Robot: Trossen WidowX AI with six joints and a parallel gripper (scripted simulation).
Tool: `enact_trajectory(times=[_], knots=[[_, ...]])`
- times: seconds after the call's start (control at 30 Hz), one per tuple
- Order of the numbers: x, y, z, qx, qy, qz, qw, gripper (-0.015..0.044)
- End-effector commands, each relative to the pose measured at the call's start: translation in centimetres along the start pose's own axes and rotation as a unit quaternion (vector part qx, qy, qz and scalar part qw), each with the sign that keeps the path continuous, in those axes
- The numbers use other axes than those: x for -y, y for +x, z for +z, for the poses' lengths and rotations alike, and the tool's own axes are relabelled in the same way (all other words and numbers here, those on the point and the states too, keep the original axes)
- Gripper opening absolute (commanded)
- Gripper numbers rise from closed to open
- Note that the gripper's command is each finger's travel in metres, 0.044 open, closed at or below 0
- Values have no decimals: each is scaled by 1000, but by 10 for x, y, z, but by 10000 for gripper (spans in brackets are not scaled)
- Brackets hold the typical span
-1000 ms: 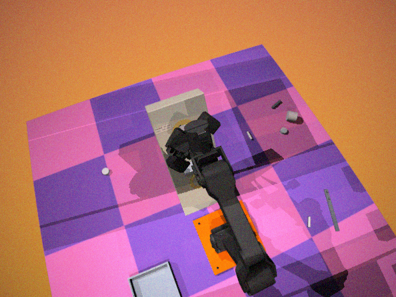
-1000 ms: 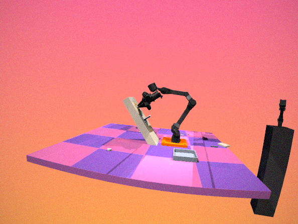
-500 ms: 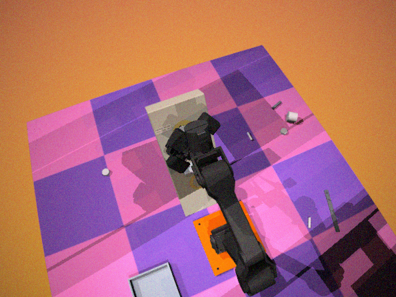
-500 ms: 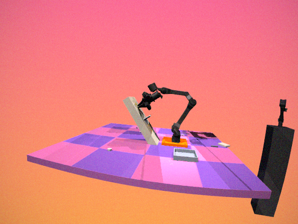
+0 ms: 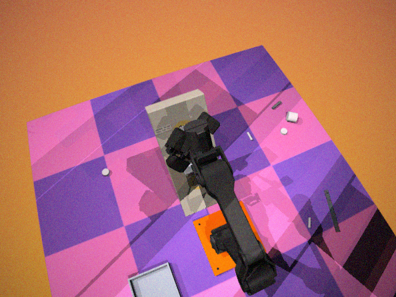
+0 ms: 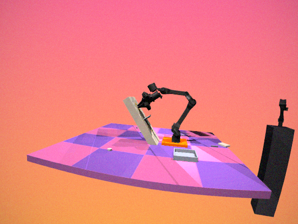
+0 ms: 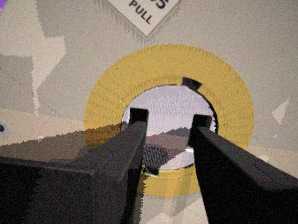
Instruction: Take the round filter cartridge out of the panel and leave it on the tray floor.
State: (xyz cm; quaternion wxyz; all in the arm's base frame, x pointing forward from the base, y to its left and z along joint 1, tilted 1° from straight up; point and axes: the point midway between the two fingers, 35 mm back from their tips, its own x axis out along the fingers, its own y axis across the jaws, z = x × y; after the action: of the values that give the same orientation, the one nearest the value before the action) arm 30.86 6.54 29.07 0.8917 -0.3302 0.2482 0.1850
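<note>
The round white cartridge [image 7: 167,102] sits in the yellow ring [image 7: 235,100] on the leaning beige service panel [image 5: 165,114] [image 6: 137,118] [image 7: 75,95]. My gripper [image 6: 138,106] [image 7: 169,133] is partly open, with nothing between its fingers. In the wrist view its two fingertips overlap the two dark slots on the cartridge face, one at each slot. How far they reach into the slots is hidden. In the top view the arm covers the fingertips and most of the cartridge. The grey tray [image 5: 149,271] [image 6: 184,158] stands beside the robot's orange base plate, with no cartridge on its visible floor.
A grey bar-like part [image 6: 147,117] sticks out from the panel below the gripper. A "PULL" label [image 7: 142,15] is above the ring. A small white disc [image 5: 105,172] [image 6: 109,149] lies left of the panel. A white cylinder [image 5: 292,116] and a dark strip [image 5: 332,211] lie to the right.
</note>
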Motion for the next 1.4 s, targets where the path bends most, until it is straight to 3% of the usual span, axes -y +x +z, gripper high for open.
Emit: enact_trajectory(times=[0.0, 1.37], knots=[[0, 1, 0, 0, 2, -1, 1000, 114], [0, 18, 0, 1, 2, -1, 1000, 114]])
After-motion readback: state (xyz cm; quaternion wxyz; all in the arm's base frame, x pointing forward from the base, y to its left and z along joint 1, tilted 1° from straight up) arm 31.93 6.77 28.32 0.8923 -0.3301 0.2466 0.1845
